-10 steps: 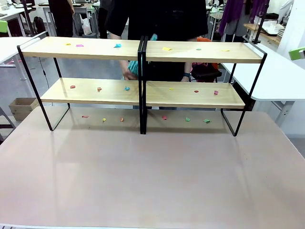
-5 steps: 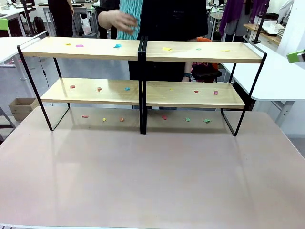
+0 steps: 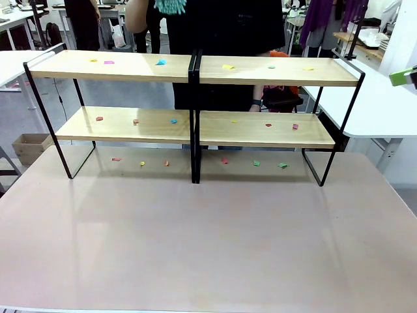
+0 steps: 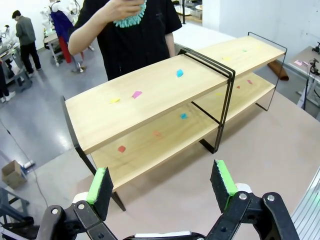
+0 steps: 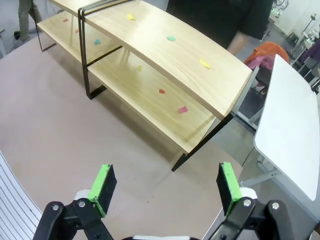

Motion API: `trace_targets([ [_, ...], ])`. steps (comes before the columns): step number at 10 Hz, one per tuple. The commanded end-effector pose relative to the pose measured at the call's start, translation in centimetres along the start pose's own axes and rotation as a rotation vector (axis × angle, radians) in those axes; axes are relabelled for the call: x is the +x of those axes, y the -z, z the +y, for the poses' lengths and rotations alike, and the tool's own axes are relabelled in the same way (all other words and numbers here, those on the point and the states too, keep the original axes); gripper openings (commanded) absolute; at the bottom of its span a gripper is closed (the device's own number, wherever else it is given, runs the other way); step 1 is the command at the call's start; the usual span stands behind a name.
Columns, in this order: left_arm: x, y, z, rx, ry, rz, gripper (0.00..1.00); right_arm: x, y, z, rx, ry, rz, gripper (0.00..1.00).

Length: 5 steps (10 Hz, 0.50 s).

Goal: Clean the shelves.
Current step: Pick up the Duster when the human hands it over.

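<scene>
The shelves [image 3: 273, 73] stand at the far side of the desk [image 3: 208, 241], coloured scraps [image 3: 161, 62] dotting their boards. The left hand [image 4: 161, 189] and the right hand [image 5: 166, 186] both hover spread, holding nothing.

The front view looks across the beige tabletop [image 3: 208, 248] at the two joined light-wood racks in thin black frames [image 3: 247, 134], with the person in black [image 3: 228, 26] behind. Each wrist view looks down from higher up. Beyond the left arm's green-padded fingers [image 4: 100, 187] the racks' left end is nearest, and beyond the right arm's green-padded fingers [image 5: 227, 187] their right end. All three views share racks and tabletop.
</scene>
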<state>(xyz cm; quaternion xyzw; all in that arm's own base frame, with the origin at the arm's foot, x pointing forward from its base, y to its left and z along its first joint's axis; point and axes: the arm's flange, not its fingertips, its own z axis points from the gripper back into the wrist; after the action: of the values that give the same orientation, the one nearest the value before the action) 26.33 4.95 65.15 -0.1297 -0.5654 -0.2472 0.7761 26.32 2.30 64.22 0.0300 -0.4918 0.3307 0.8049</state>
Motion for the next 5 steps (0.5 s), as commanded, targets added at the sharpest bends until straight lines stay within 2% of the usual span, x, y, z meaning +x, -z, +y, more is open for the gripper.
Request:
trace_targets([
  [1,-2.6,0.2,-1.4,-0.001,0.031,0.011,1.0,0.3,-0.2,-0.9,0.031,-0.005,-0.107,1.0],
  [3,-2.0,1.1,-2.4,-0.002,0.046,0.024,1.0,0.3,-0.7,-1.4,0.1,0.075,-0.161,1.0],
  [5,-2.0,1.2,-2.6,-0.011,0.055,0.025,1.0,0.1,-0.6,-1.7,0.127,0.095,-0.153,1.0],
])
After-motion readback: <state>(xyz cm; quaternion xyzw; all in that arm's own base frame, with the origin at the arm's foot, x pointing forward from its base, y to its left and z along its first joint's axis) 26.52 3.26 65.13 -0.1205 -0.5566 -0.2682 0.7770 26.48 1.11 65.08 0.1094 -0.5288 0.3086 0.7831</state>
